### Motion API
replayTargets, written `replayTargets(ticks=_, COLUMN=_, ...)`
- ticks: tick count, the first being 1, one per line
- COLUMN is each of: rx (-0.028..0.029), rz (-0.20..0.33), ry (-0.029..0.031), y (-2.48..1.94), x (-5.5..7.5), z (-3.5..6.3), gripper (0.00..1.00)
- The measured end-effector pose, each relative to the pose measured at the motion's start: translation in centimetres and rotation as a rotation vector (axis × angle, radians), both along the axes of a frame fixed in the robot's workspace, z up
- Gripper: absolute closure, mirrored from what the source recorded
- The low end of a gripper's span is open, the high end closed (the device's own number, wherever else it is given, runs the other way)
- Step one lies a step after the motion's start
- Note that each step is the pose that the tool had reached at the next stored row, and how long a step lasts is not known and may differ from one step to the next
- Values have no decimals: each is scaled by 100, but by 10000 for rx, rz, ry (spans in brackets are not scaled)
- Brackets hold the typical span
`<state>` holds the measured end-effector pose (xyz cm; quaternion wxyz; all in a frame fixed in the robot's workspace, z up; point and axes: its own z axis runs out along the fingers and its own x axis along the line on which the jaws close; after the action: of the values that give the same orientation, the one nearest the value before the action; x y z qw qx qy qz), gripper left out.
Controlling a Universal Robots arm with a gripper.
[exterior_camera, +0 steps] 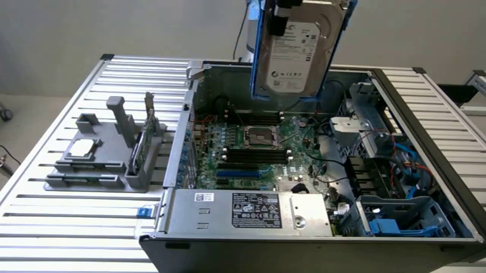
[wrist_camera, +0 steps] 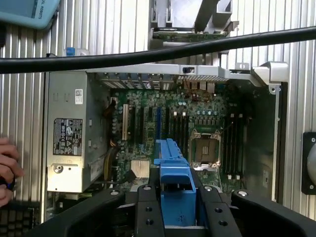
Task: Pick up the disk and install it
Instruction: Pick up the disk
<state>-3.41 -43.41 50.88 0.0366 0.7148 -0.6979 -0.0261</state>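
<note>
The disk (exterior_camera: 297,51), a silver-grey hard drive with a white label in a blue plastic carrier, hangs upright high above the open computer case (exterior_camera: 395,102). My gripper (exterior_camera: 283,8) is shut on its top edge at the top of the exterior view. In the wrist view the blue carrier (wrist_camera: 174,185) sits clamped between my black fingers (wrist_camera: 148,210), with the motherboard (wrist_camera: 168,123) far below it. The disk's lower edge hovers over the back part of the board, apart from everything in the case.
The case holds a motherboard (exterior_camera: 254,148), a power supply (exterior_camera: 251,209) and a drive bay with blue parts (exterior_camera: 402,219). A grey fixture (exterior_camera: 106,153) with a small chip and a green card stands at the exterior view's left. A person's hand (wrist_camera: 7,168) and a black cable (wrist_camera: 148,54) appear in the wrist view.
</note>
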Motion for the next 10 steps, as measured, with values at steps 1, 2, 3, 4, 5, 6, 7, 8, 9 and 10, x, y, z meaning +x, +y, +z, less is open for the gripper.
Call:
replayTargets(ticks=1, rx=1, rz=0, ry=-1, y=-21, x=31, z=0, gripper=67)
replayTargets(ticks=2, rx=1, rz=1, ry=-2, y=-44, x=63, z=0, gripper=67)
replayTargets(ticks=3, rx=1, rz=1, ry=-3, y=-67, x=94, z=0, gripper=67)
replayTargets(ticks=4, rx=0, rz=0, ry=-5, y=-89, x=122, z=0, gripper=67)
replayTargets(ticks=5, rx=0, rz=1, ry=-8, y=-113, x=149, z=0, gripper=67)
replayTargets(ticks=6, rx=0, rz=0, ry=-12, y=-138, x=174, z=0, gripper=67)
replayTargets(ticks=7, rx=1, rz=0, ry=-18, y=-163, x=198, z=0, gripper=67)
replayTargets(ticks=8, rx=0, rz=0, ry=-22, y=-190, x=224, z=0, gripper=67)
replayTargets(ticks=9, rx=0, rz=1, ry=-28, y=-215, x=245, z=0, gripper=67)
replayTargets(ticks=10, rx=1, rz=1, ry=-35, y=-242, x=261, z=-1, gripper=67)
